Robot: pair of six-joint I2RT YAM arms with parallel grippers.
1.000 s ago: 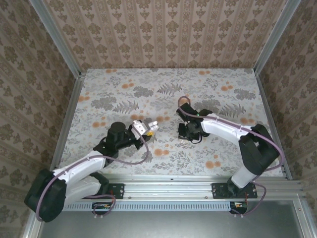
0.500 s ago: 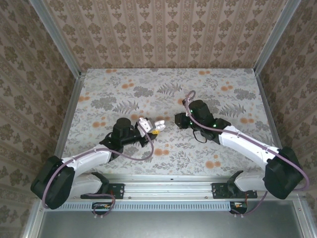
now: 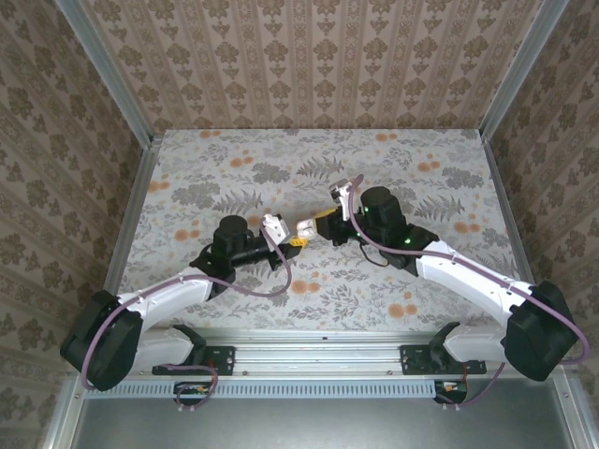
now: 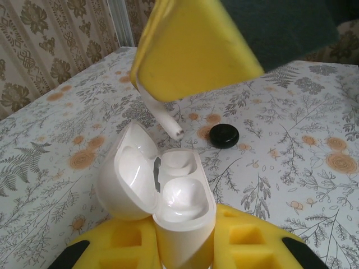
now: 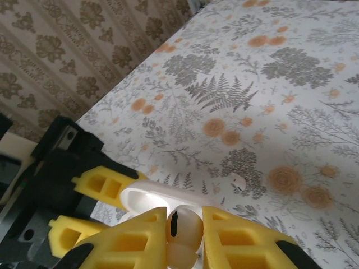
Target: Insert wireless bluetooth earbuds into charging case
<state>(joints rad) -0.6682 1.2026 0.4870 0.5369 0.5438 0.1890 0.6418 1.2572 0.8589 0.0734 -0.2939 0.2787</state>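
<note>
**Earbud Held Over the Open Case**

The charging case (image 4: 182, 207) stood upright, clamped between the yellow foam fingers of the left gripper (image 4: 185, 255). Its lid (image 4: 126, 179) was swung open to one side, and its white hollows were bare. Just beyond those fingertips a white earbud (image 4: 164, 115) hung stem-down over the open mouth, its tip near the rim but apart from it. The right gripper (image 5: 184, 219) had the earbud pinched between its fingers. In the left wrist view one yellow pad (image 4: 190, 50) of that gripper loomed over the case. In the right wrist view the earbud sat snug in the narrow gap of the closed jaws, with the case's white shell directly past the fingertips. From above, the two grippers met tip to tip near the middle of the table (image 3: 234, 168), the case a white speck between them. Past the left gripper's tips, behind the case, a small black disc (image 4: 224, 135) lay on the floral surface. Beyond the right gripper's fingertips lay a small white curved piece (image 5: 238, 181), too small to identify
</note>
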